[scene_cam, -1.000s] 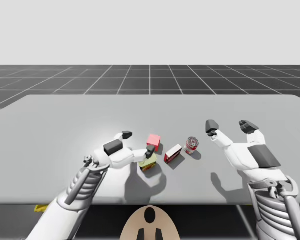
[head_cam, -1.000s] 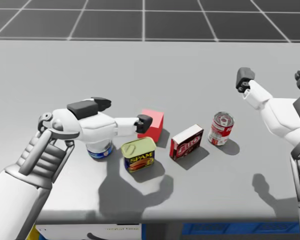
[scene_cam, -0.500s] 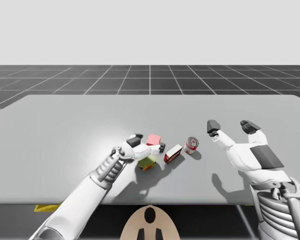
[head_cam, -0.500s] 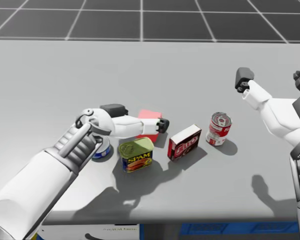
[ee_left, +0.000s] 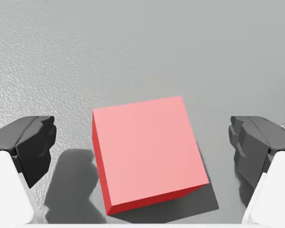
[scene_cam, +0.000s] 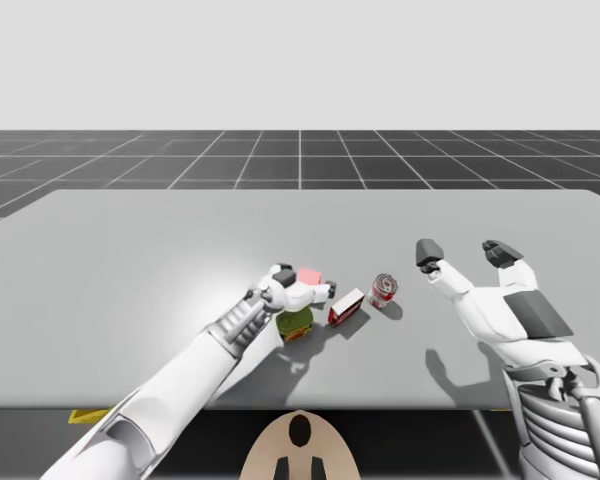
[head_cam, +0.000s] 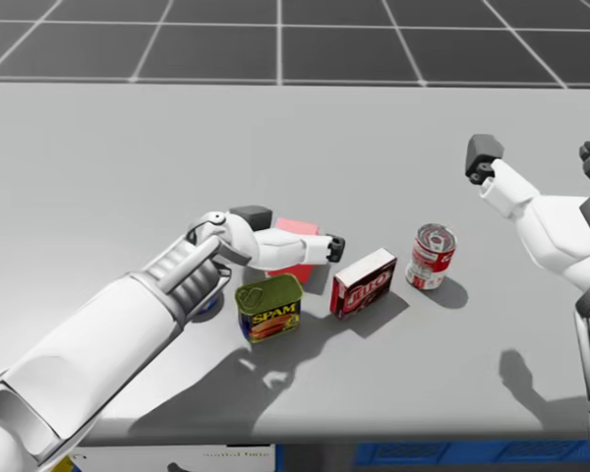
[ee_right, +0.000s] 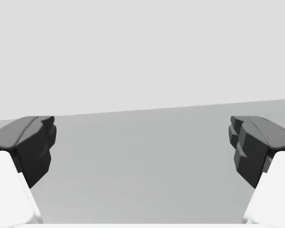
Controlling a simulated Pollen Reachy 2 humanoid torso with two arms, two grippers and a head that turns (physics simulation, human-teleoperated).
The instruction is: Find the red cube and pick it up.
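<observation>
Now my left end effector (ee_left: 142, 142), wide open, has come astride the red cube (ee_left: 146, 151)

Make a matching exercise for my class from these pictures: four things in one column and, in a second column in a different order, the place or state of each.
Things
1. red cube
2. left claw
3. right claw
4. round red and white can

Places and states
A. open in the air, with nothing between its fingers
B. on the table, beside the dark red box, on the side away from the cube
C. open, one finger on each side of the cube
D. on the table between two dark fingers, touched by neither

Pairs: 1-D, 2-C, 3-A, 4-B
</observation>
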